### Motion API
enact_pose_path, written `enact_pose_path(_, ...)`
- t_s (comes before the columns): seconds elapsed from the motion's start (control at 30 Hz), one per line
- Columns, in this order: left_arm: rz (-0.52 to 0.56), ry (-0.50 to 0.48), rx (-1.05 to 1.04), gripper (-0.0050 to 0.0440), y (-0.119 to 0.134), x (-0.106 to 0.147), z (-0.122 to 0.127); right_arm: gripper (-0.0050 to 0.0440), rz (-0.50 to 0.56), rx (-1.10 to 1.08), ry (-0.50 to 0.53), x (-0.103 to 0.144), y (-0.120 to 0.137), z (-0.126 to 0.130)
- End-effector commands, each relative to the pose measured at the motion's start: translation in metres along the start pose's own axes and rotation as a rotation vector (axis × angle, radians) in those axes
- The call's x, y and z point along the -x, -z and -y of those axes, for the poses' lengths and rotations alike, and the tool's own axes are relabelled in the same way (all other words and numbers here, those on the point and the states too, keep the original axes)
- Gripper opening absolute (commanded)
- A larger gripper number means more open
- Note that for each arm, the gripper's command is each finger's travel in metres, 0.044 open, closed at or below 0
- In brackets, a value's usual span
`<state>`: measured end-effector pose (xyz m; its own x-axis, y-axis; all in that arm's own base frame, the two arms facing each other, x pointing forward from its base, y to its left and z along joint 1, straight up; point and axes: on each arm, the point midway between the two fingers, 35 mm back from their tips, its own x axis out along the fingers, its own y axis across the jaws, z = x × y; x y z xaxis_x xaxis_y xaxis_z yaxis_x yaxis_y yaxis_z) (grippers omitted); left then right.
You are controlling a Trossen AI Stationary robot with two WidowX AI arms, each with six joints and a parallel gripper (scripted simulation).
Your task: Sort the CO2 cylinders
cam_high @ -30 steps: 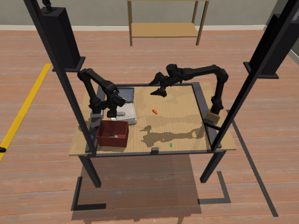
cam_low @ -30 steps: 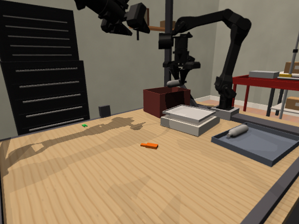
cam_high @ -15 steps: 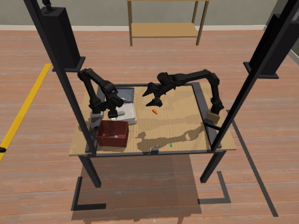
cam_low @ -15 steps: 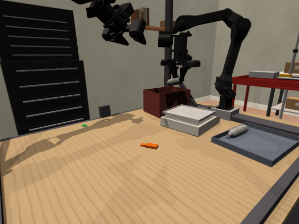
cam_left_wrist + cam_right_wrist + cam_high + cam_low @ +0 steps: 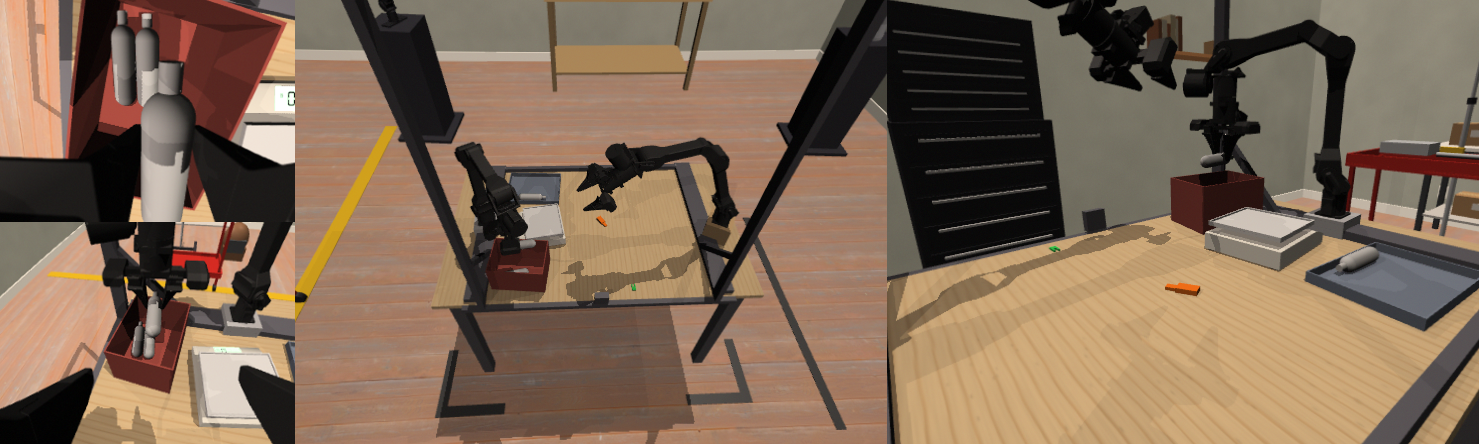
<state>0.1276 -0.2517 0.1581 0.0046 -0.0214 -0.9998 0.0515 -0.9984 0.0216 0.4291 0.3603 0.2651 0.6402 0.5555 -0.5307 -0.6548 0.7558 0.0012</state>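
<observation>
Left wrist view: the left pincer (image 5: 511,246) (image 5: 1223,156) (image 5: 166,131) (image 5: 154,307) is clamped on a cylinder (image 5: 527,244) (image 5: 1212,160) (image 5: 167,129) (image 5: 153,318), neck forward, above the bin (image 5: 518,278) (image 5: 1232,197) (image 5: 213,106) (image 5: 141,373).

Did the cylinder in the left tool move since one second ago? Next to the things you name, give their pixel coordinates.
Yes: in the top view, the held cylinder (image 5: 527,244) (image 5: 1211,160) (image 5: 167,121) (image 5: 153,321) went from the scale (image 5: 543,221) (image 5: 1262,225) (image 5: 272,144) (image 5: 238,386) toward the red bin (image 5: 517,280) (image 5: 1187,202) (image 5: 238,55) (image 5: 141,371), now overlapping its rim.
</observation>
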Motion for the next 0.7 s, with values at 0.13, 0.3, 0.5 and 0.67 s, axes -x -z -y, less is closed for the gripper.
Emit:
enact_pose_path(0.13,-0.006,0.015,-0.003,-0.0050,-0.004,-0.003,-0.010,0.0440,0.033,0.002,0.001,0.011,-0.013,0.000)
enact_pose_path(0.3,-0.005,0.016,-0.003,-0.0050,-0.006,-0.011,-0.008,0.0440,0.033,0.002,0.001,0.011,-0.013,0.000)
enact_pose_path(0.5,-0.006,0.015,-0.004,-0.0050,-0.008,-0.020,-0.007,0.0440,0.033,0.002,0.001,0.011,-0.013,0.000)
enact_pose_path(0.67,-0.006,0.014,-0.003,-0.0050,-0.007,-0.021,-0.007,0.0440,0.033,0.002,0.001,0.011,-0.013,0.000)
